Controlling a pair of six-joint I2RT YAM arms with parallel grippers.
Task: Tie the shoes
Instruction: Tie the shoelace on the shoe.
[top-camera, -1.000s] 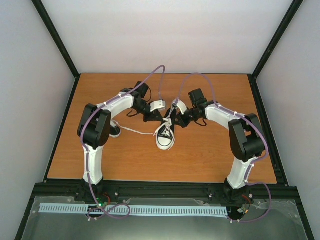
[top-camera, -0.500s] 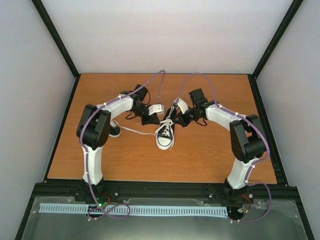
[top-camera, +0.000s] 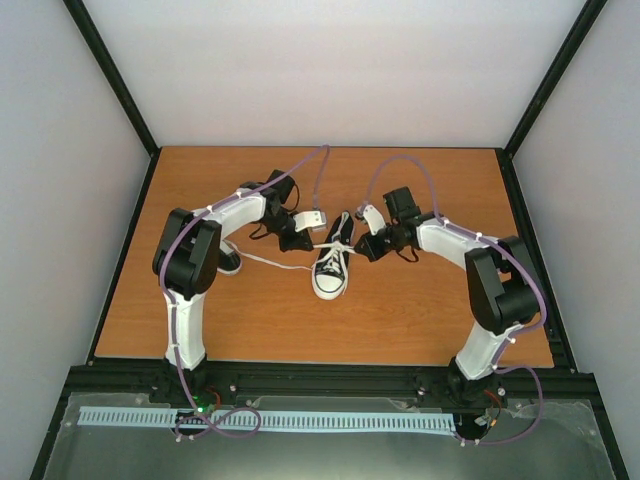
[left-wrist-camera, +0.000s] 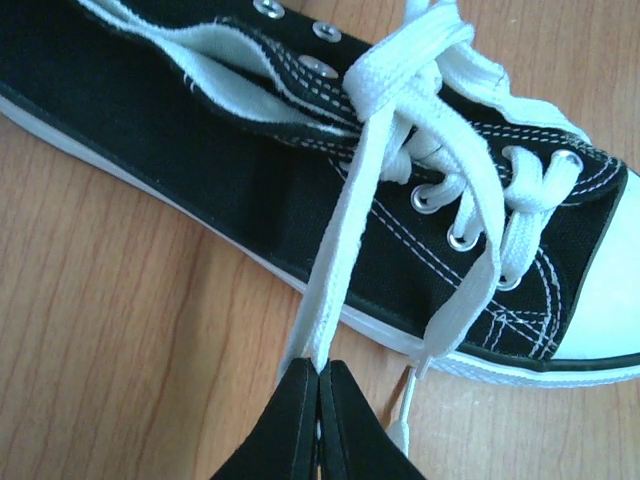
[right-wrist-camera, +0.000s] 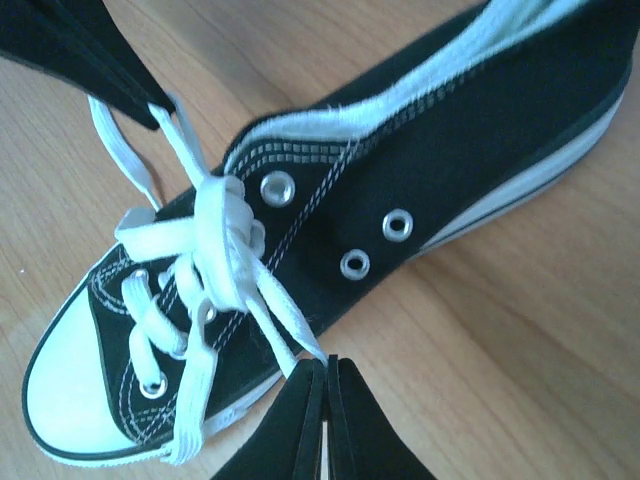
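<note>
Pinching one strand of the laces (left-wrist-camera: 352, 225), the left gripper (left-wrist-camera: 318, 375) has its two black, wedge-shaped fingers pressed flat together on the white woven tape. The tape runs taut from the tips toward 12 o'clock, up to a crossing over the tongue. The right gripper (right-wrist-camera: 325, 368) is clenched the same way, nipping another strand that climbs toward 11 o'clock into the same crossing. From above, the two grippers flank the shoe (top-camera: 331, 272): the left at its 10 o'clock, the right at its 2 o'clock, both low beside the laces. Behind them the left arm (top-camera: 235, 210) and right arm (top-camera: 450, 238) bend outward in wide white-and-black elbows, and purple cables (top-camera: 315, 165) loop over the wrists. The shoe lies near the middle of the table (top-camera: 420, 310), its toe pointing to 6 o'clock and its heel to 12. It is black canvas with white stitching, silver metal eyelets, a smooth white rubber toe cap and a white sole band. The lower eyelets are laced in flat crossings, while the top ones stand bare and the tongue's pale lining shows. A second shoe (top-camera: 230, 263) sits at the first one's 9 o'clock, mostly hidden by the left arm's elbow. A thin white lace trails over the wood between the two, though which shoe it belongs to is not clear from this height. The table surface is orange-brown wood grain.
</note>
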